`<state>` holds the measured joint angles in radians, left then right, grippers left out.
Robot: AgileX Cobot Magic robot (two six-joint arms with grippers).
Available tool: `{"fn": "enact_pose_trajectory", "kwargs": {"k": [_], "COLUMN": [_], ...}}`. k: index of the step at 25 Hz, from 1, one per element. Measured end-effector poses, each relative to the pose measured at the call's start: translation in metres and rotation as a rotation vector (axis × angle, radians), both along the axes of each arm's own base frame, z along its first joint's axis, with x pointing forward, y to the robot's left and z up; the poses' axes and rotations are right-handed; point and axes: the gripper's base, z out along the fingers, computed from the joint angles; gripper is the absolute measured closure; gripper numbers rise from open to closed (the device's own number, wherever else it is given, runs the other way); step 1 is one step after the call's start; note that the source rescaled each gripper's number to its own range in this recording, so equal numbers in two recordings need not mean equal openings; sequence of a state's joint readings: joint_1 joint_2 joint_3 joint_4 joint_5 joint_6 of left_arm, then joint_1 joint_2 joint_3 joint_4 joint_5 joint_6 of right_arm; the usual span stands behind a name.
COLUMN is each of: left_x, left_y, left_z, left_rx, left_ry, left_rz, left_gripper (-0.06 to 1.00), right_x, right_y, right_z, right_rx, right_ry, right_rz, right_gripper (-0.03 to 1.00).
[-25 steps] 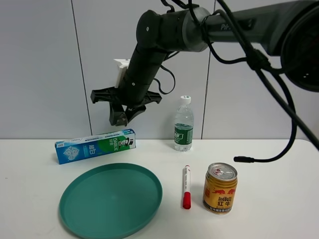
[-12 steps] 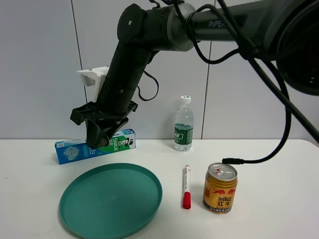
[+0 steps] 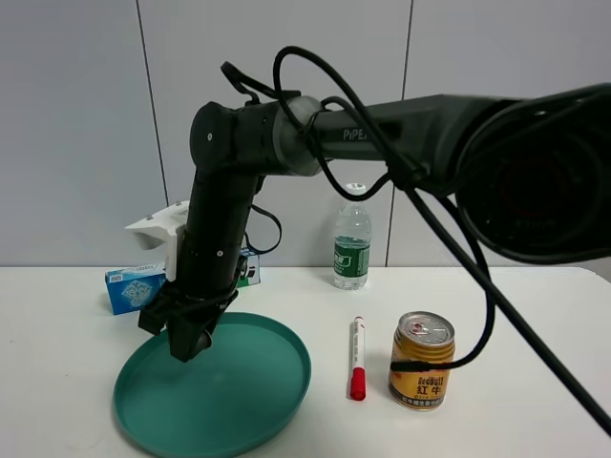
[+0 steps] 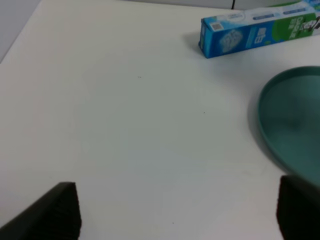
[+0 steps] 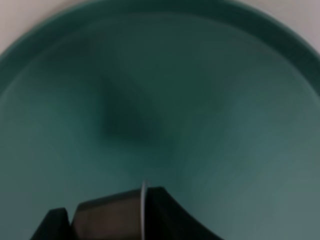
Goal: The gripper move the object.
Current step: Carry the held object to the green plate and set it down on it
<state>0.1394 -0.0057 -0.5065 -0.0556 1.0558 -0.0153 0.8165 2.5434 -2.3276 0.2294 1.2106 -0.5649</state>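
Note:
My right gripper [image 3: 185, 345] reaches across to the left and hangs low over the green plate [image 3: 263, 396]. In the right wrist view the gripper [image 5: 111, 224] is shut on the small dark grey-brown capsule [image 5: 107, 212], whose thin rim shows, just above the plate's floor [image 5: 200, 100]. In the exterior view the capsule partly shows between the black fingers. My left gripper [image 4: 177, 215] is open and empty over the bare white table, with its fingertips [image 4: 57, 210] far apart. It does not show in the exterior view.
A blue-green toothpaste box [image 3: 127, 286] lies behind the plate and also shows in the left wrist view [image 4: 255, 30]. A water bottle [image 3: 351, 243] stands at the back. A red-capped marker [image 3: 358, 358] and a gold Red Bull can [image 3: 421, 361] sit right of the plate.
My right arm has swung left and down, from high above the toothpaste box to just over the plate. The other things have not moved.

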Motion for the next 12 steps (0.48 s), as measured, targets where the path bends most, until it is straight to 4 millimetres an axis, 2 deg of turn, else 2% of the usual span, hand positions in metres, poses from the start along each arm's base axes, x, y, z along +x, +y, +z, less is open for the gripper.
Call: {"fn": "enact_pose_trajectory", "kwargs": {"k": [12], "left_x": [0.000], "left_y": [0.000], "left_z": [0.000], "left_rx": [0.000], "left_ry": [0.000], "left_rz": [0.000], "left_gripper": [-0.06], "right_x": [0.002], "right_y": [-0.002], "right_z": [-0.028], "right_rx": [-0.074], "right_ry": [-0.008], "right_rz": [0.040], "right_gripper": [0.97]}}
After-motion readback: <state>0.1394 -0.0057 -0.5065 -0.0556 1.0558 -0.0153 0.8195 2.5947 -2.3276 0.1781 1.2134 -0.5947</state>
